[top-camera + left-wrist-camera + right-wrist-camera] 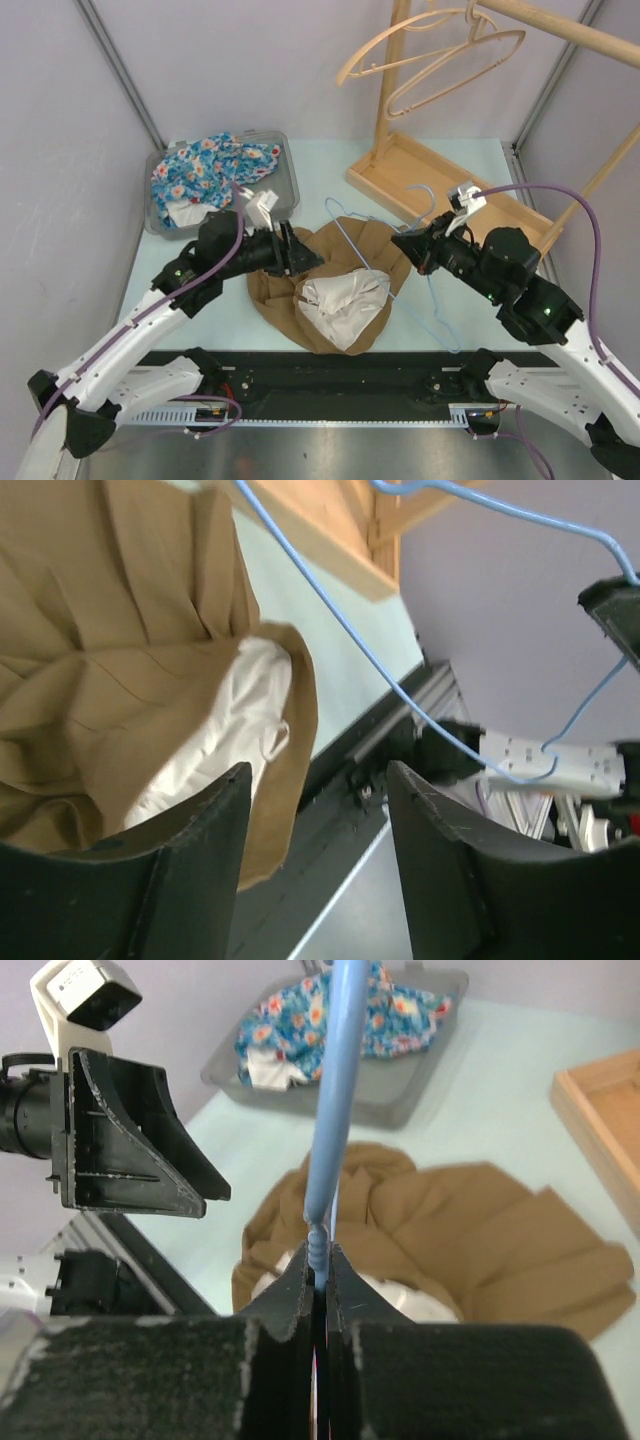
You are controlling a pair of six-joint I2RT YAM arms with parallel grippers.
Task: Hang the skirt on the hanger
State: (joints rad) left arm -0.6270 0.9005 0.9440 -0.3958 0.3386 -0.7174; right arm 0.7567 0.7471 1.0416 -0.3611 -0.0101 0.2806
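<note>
Just to the left of the wooden rack (440, 185) and a little nearer the arms than its base, we find the brown skirt (330, 290) lying crumpled on the table (330, 165), its white lining (345, 300) turned up and showing at the waist opening. A blue wire hanger (336, 1080) is held slanted in the air above the skirt, on the side that faces the rack, with its hook pointing towards the rack's base. The right gripper (320, 1260) sits between the skirt and the rack, and its wrist view shows the two fingers pinched tight on the hanger's thin wire, with no gap left between them. The left gripper (315, 780) is at the skirt's far side from the rack; its jaws stand wide apart and we see nothing held between them, only the lining and the table edge below. Its fingertips do not touch the cloth. Two wooden hangers (430, 45) hang from the rack's upper rail. Well to the left of the rack, beyond the skirt, a grey bin (285, 180) holds a blue floral cloth (210, 165).
</note>
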